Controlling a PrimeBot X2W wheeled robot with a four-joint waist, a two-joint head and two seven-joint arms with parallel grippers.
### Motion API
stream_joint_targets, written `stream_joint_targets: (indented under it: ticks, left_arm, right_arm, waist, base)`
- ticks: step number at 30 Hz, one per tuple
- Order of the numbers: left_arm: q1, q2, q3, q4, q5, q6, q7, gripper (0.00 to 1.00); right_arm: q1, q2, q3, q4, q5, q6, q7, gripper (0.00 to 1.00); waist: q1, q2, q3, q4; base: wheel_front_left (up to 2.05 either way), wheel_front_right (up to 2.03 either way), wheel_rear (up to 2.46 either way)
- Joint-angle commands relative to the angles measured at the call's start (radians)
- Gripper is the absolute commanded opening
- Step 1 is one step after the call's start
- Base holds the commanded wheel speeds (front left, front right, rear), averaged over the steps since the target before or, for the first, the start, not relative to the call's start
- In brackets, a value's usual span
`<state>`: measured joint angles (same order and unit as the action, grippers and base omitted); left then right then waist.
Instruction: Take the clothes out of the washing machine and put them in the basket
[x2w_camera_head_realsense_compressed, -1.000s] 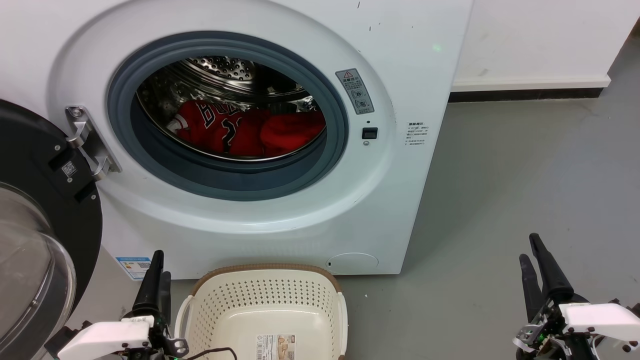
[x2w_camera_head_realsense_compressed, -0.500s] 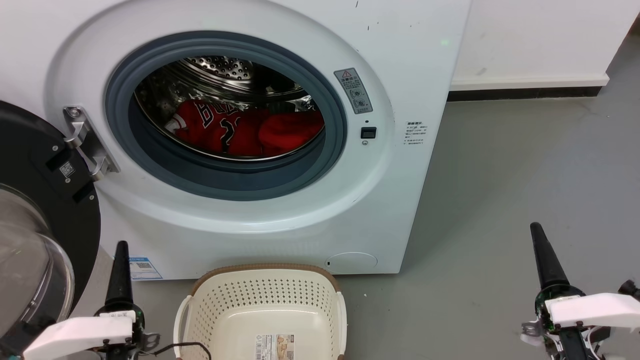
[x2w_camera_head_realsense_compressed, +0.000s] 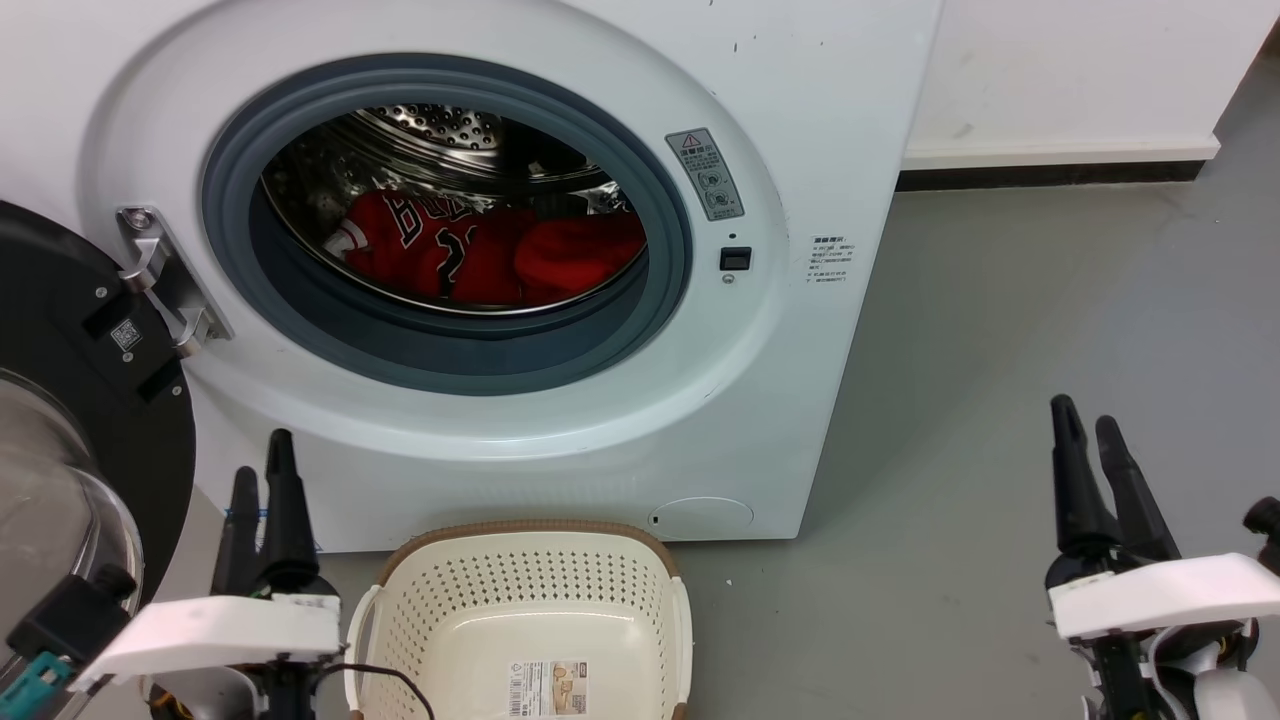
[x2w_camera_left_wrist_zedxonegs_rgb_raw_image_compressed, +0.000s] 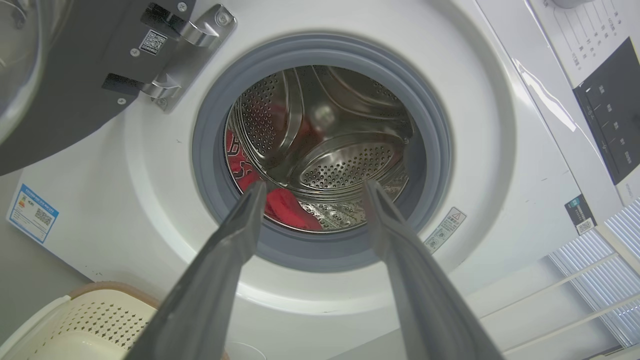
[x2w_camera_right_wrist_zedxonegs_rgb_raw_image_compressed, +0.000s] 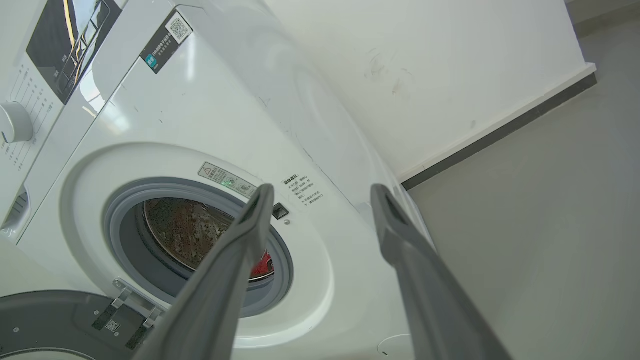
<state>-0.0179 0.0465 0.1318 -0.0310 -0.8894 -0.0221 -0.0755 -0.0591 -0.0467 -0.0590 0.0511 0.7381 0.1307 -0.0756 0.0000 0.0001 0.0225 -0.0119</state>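
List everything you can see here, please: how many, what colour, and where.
washing machine: one, white, centre, facing the robot.
door: one, black-framed glass, swung open at left.
clothes: red heap, count unclear, inside the steel drum.
basket: one, cream with brown rim, on the floor in front of the machine.
floor: grey, at right.
left pincer: one, dark fingers, open, lower left.
right pincer: one, dark fingers, open, lower right.
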Motion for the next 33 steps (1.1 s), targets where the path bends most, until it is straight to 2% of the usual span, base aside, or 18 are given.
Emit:
stream_joint_targets:
  ticks: [1,8,15,25,28,31,33]
  left_arm:
    - [0.007,0.003,-0.016,-0.025,0.027,-0.001,-0.012,1.00]
    - [0.021,0.003,-0.032,-0.076,0.161,0.015,-0.033,1.00]
    - [0.034,0.004,-0.079,-0.109,0.325,0.057,-0.054,1.00]
    - [0.057,0.058,-0.173,-0.117,0.470,0.138,-0.081,1.00]
    - [0.064,0.075,-0.198,-0.106,0.508,0.176,-0.090,1.00]
    - [0.067,0.085,-0.216,-0.099,0.530,0.214,-0.096,1.00]
    - [0.071,0.093,-0.230,-0.097,0.538,0.223,-0.100,1.00]
  right_arm:
    - [-0.019,-0.004,0.011,-0.027,-0.055,0.000,-0.011,1.00]
    - [-0.002,-0.004,0.054,-0.037,-0.160,0.000,-0.033,1.00]
    - [-0.004,-0.004,0.064,-0.045,-0.279,0.000,-0.053,1.00]
    - [0.002,-0.004,0.079,-0.041,-0.416,0.000,-0.080,1.00]
    - [0.006,-0.004,0.082,-0.036,-0.451,0.000,-0.088,1.00]
    - [0.007,-0.004,0.090,-0.027,-0.480,0.000,-0.096,1.00]
    - [0.008,-0.004,0.092,-0.022,-0.501,0.000,-0.101,1.00]
  waist:
    - [0.0000,-0.0001,0.000,0.000]
    - [0.0000,-0.0001,0.001,-0.003]
    - [0.0000,-0.0001,0.002,-0.008]
    - [0.0000,-0.0001,0.004,-0.014]
    - [0.0000,-0.0001,0.005,-0.015]
    - [0.0000,-0.0001,0.005,-0.018]
    - [0.0000,-0.0001,0.005,-0.019]
  base:
    - [0.00,0.00,0.00]
    - [0.00,0.00,0.00]
    - [0.00,0.00,0.00]
    - [0.00,0.00,0.00]
    - [0.00,0.00,0.00]
    - [0.00,0.00,0.00]
    - [0.00,0.00,0.00]
